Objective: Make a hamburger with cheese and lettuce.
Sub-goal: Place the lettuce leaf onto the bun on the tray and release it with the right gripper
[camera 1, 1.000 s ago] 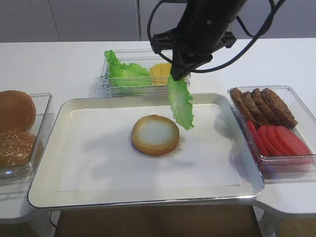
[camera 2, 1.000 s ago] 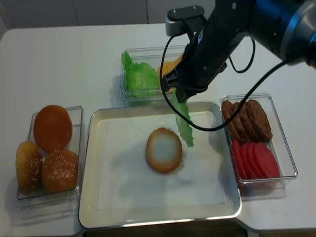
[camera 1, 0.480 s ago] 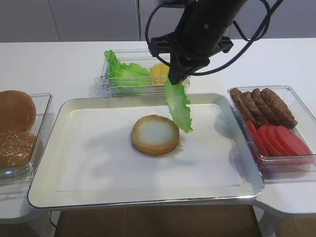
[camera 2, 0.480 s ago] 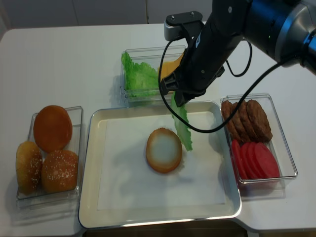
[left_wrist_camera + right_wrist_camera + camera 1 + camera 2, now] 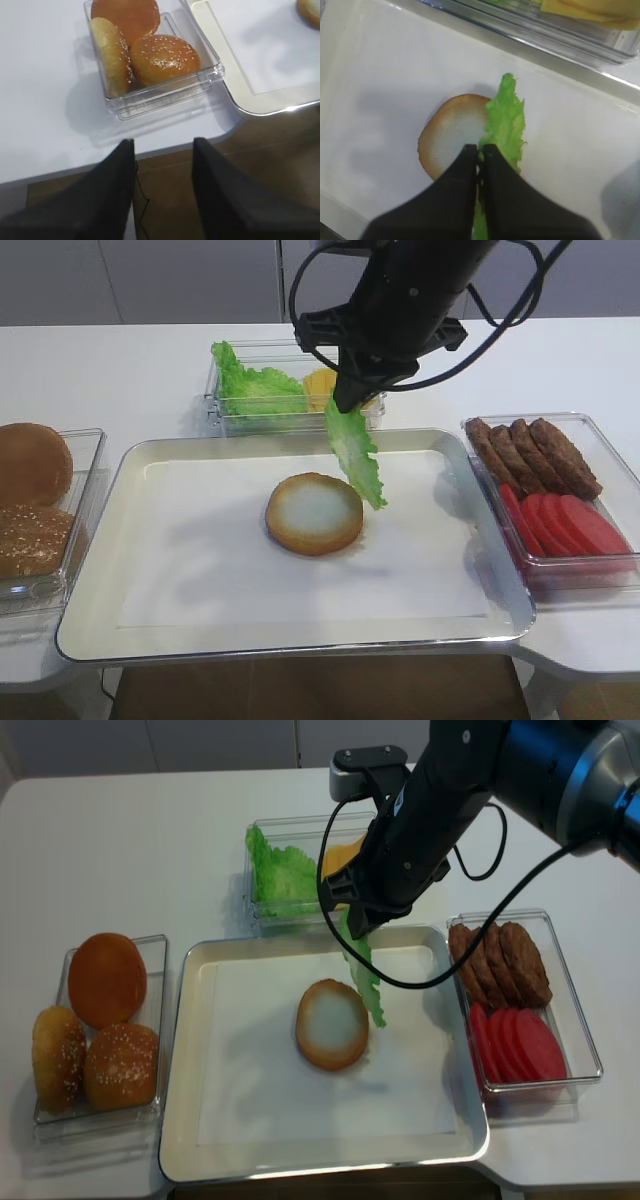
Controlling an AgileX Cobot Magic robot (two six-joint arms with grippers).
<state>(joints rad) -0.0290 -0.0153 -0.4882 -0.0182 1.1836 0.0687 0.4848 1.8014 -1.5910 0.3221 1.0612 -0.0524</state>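
right gripper pinching the lettuce, hanging just right of the hamburger; left gripper part open.

Right gripper dangles lettuce beside hamburger.

Looks like a lab mock-up of a food-prep station, perhaps with replica food: plain white bench, metal tray lined with white paper, clear plastic bins of sorted burger ingredients, black cabled robot arm overhead, bare grey wall panels behind
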